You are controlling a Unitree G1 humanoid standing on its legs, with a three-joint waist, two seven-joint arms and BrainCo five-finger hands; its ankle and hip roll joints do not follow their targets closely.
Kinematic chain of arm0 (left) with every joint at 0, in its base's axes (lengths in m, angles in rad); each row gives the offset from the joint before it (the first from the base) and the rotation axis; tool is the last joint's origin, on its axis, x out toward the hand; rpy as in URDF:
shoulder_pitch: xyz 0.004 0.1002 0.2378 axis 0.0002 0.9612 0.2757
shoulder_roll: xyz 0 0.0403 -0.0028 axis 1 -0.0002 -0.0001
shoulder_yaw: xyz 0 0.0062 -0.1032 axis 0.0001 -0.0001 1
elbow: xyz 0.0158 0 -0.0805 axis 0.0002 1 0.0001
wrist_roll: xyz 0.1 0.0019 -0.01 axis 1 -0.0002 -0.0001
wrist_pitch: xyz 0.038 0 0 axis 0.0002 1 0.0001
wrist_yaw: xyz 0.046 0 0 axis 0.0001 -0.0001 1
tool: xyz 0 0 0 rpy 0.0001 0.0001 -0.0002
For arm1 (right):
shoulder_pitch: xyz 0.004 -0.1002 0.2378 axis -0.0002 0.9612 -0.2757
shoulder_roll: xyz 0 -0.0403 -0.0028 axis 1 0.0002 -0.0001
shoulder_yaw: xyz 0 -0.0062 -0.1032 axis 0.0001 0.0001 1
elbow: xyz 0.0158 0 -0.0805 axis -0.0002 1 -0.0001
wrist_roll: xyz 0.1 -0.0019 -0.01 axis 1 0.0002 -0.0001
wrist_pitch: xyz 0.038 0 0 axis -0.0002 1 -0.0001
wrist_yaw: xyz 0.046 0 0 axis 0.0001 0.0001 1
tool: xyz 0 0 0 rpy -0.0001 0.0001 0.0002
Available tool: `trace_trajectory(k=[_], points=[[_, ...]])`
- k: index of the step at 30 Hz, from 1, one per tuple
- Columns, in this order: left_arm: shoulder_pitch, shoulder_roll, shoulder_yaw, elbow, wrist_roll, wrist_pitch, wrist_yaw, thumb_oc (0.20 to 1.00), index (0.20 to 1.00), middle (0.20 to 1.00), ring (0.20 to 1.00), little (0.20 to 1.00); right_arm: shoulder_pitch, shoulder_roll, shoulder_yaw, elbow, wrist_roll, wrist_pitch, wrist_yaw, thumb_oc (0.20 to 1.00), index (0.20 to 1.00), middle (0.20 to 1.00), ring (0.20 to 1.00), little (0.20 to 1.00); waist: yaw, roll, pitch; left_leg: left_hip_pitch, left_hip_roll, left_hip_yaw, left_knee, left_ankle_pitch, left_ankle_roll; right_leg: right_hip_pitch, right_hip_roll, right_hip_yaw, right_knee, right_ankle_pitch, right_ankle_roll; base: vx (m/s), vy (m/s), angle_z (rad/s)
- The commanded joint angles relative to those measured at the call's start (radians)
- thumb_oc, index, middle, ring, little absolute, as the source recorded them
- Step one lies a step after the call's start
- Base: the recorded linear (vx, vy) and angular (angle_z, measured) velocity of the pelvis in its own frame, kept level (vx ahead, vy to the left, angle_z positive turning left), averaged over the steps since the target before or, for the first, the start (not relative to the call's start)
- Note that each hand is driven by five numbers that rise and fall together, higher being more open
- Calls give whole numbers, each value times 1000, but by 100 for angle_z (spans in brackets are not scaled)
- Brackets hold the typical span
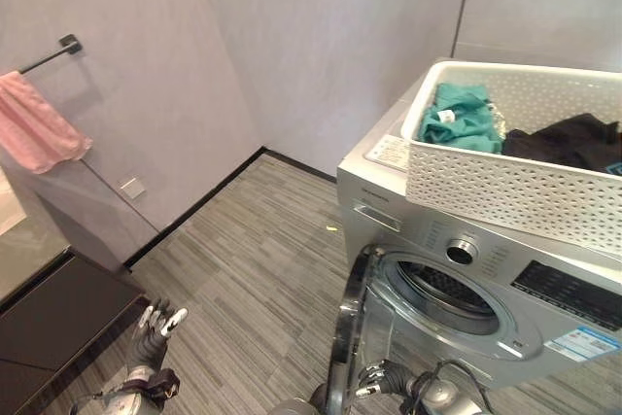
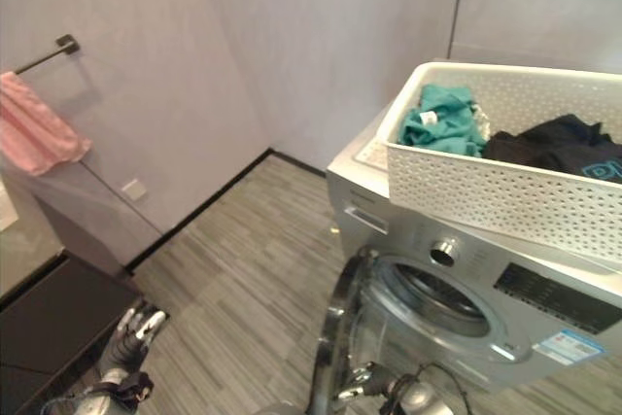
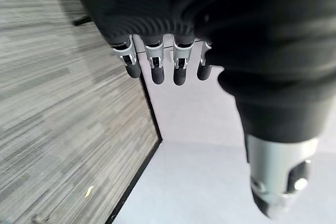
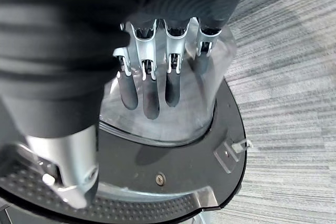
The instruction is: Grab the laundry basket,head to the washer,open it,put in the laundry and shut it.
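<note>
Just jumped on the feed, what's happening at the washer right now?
The washer door stands open, with the right hand at its inner side, fingers straight against the glass bowl. The laundry basket sits on top of the washer, teal and black clothes not yet loaded. The left hand hangs open over the floor.

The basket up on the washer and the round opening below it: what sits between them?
In the left eye view, the washer's control panel: a knob and a dark display, below the laundry basket.
</note>
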Motion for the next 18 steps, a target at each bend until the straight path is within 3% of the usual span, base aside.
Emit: trace_trajectory(k=[1, 9, 12, 14, 17, 18], points=[[-36, 86, 17, -43, -39, -37, -2, 1000, 1000, 1000, 1000, 1000, -131, 135, 57, -3, -13, -67, 4, 1000, 1000, 1000, 1000, 1000, 20, -81, 0, -46, -53, 38, -11, 17, 34, -12, -52, 77, 7, -43, 0, 0, 0, 0], [-4, 104, 64, -163, -27, -50, -6, 1000, 1000, 1000, 1000, 1000, -172, 163, 71, 56, -78, -69, -28, 1000, 1000, 1000, 1000, 1000, 17, -81, 22, -33, -43, 66, 4, 1, 40, -22, -40, 130, 7, -39, -6, 13, -9, -8], [-26, 131, 82, -147, -15, -59, 25, 1000, 1000, 1000, 1000, 1000, -222, 150, 54, 63, -86, -67, -46, 1000, 1000, 1000, 1000, 1000, 20, -75, 104, -86, -30, 61, 132, -32, 37, -95, -8, 188, 154, -113, -43, -200, -133, -27], [-15, 135, 78, -159, -12, -49, 19, 1000, 1000, 1000, 1000, 1000, -233, 146, 41, 76, -95, -64, -58, 1000, 1000, 1000, 1000, 1000, 25, -67, 129, -116, -21, 23, 130, -9, 23, -104, 17, 151, 160, -136, -63, -188, -236, -5], [-13, 132, 34, -151, -43, -38, 5, 1000, 1000, 1000, 1000, 1000, -262, 128, 10, 114, -90, -67, -99, 1000, 1000, 1000, 1000, 1000, 21, -48, 135, -160, -1, -37, 36, 109, -27, -128, 66, 96, 122, -147, -76, -242, -158, 54], [-25, 139, -7, -163, -32, -30, -1, 1000, 1000, 1000, 1000, 1000, -284, 108, -5, 131, -99, -67, -117, 1000, 1000, 1000, 1000, 1000, 12, -51, 142, -166, -1, -3, 16, 114, -17, -149, 57, 77, 120, -136, -71, -190, -29, 107]])
